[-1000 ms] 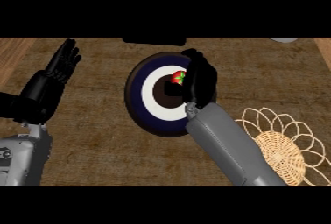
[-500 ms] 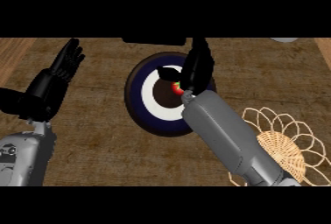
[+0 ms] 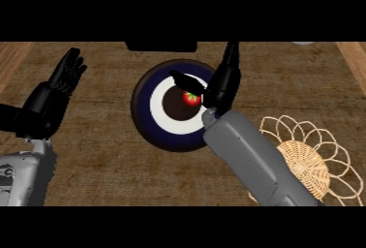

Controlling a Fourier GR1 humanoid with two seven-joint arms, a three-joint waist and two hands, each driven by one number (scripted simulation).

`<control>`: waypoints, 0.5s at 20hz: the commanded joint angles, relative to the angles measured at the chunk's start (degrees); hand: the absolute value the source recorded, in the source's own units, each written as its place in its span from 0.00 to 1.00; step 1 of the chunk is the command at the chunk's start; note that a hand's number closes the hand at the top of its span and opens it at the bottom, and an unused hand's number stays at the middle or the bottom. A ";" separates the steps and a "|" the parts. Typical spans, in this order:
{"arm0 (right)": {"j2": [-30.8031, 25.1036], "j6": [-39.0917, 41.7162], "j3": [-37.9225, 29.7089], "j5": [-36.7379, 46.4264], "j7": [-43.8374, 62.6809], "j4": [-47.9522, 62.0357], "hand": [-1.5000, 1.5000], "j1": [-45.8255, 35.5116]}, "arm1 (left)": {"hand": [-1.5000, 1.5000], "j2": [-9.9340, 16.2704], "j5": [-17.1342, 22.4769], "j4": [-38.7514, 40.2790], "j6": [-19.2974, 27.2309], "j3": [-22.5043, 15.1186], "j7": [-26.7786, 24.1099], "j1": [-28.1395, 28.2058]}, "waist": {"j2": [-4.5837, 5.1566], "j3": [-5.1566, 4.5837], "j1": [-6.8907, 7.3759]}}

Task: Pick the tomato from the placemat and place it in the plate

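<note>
The counter's brown, wood-grain top stretches across the head view, with paler wood showing at both side edges. On it lies a round plate point(image 3: 159, 127) with a dark blue rim, a white ring and a dark brown centre. To its right sits a pale woven wicker placemat point(image 3: 314, 160) with a looped, flower-like border.

A small red tomato point(image 3: 191, 97) with a green stem cap is seen on the dark centre of the plate, toward its upper right, so it is judged to be already off the placemat and inside the plate. It is nearly round, so no long axis can be read. The green cap appears to face up and slightly toward the top of the view.

The robot's right hand point(image 3: 220, 88) stands over the plate's right side, with fingers stretched straight toward the far edge and the thumb reaching left above the tomato. The hand is spread apart and nothing is clamped in it. The tomato lies just left of the palm, below the thumb; whether it is touched cannot be told. This hand is by far the nearer of the 2.

The left hand point(image 3: 52, 99) is seen resting at the left, fingers straight and raised, well apart from the plate.

The placing step is judged to be essentially complete, with only a clear withdrawal of the right hand remaining.
</note>
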 commanded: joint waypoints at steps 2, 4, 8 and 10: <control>-0.64 -5.53 -0.22 -2.91 -4.84 -11.57 0.00 10.28 | 0.50 1.37 0.06 2.15 0.61 2.87 -0.82 -0.23 | -0.52 -0.02 -2.64; -0.52 -5.78 0.31 -2.96 -6.98 -15.23 0.00 14.67 | 0.50 0.97 1.12 -0.86 0.29 2.25 3.12 -0.22 | -0.63 -0.02 -2.41; -4.94 -5.41 3.56 -6.46 -13.99 -25.77 0.00 27.49 | 0.50 0.28 0.10 -7.56 0.33 0.58 3.48 4.49 | -0.62 0.00 -1.94; -7.92 -5.53 6.63 -10.84 -19.53 -30.37 0.00 33.61 | 0.50 2.12 2.60 -1.30 -2.61 3.96 -1.54 4.32 | -0.35 0.01 -2.07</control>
